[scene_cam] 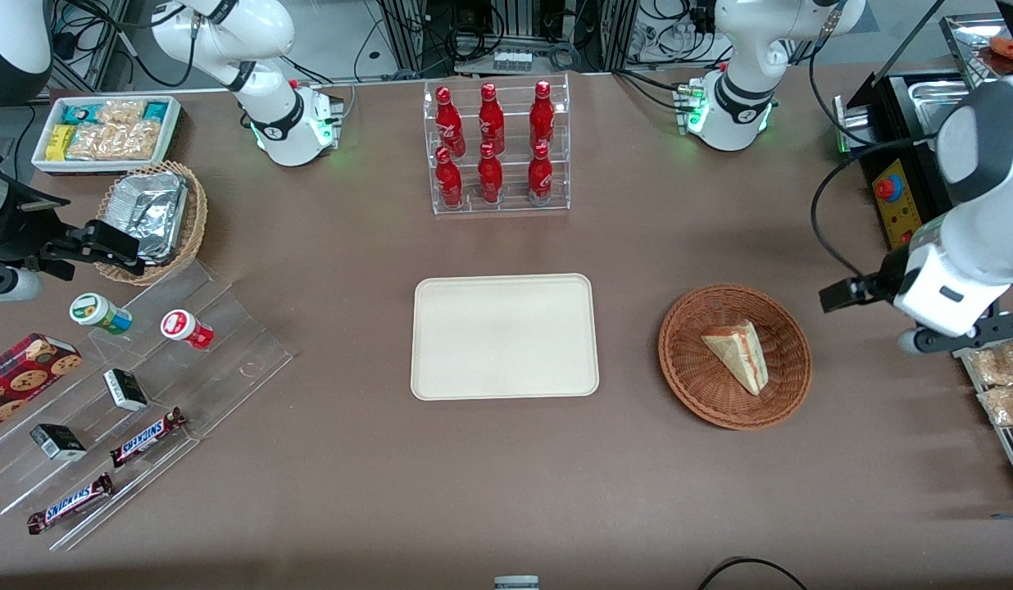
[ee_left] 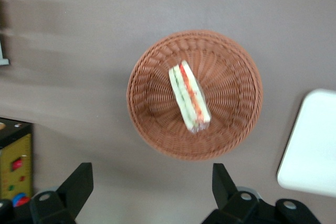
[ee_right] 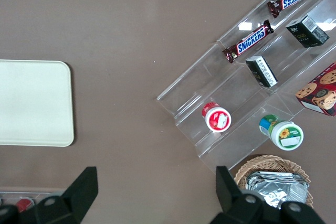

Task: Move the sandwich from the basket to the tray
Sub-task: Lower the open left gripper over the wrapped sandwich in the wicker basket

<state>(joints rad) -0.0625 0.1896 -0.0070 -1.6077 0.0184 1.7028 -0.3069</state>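
Observation:
The sandwich (scene_cam: 740, 352), a pale wedge with orange-red and green filling on its edge, lies in the round reddish-brown basket (scene_cam: 679, 360). The cream tray (scene_cam: 504, 336) sits bare at the table's middle, beside the basket toward the parked arm's end. My gripper (scene_cam: 847, 293) hangs above the table beside the basket, toward the working arm's end. In the left wrist view the gripper (ee_left: 151, 182) is open, its dark fingers (ee_left: 79, 182) wide apart over bare table, short of the basket (ee_left: 231, 77). The sandwich (ee_left: 189, 98) and a corner of the tray (ee_left: 312, 145) show there too.
A clear rack of red bottles (scene_cam: 500, 147) stands farther from the front camera than the tray. A black box with a red button (scene_cam: 896, 197) and a metal rack of snack packets (scene_cam: 1002, 393) flank my arm. A clear stepped display (scene_cam: 138, 385), foil basket (scene_cam: 150, 217) and snack tub (scene_cam: 105, 131) lie toward the parked arm's end.

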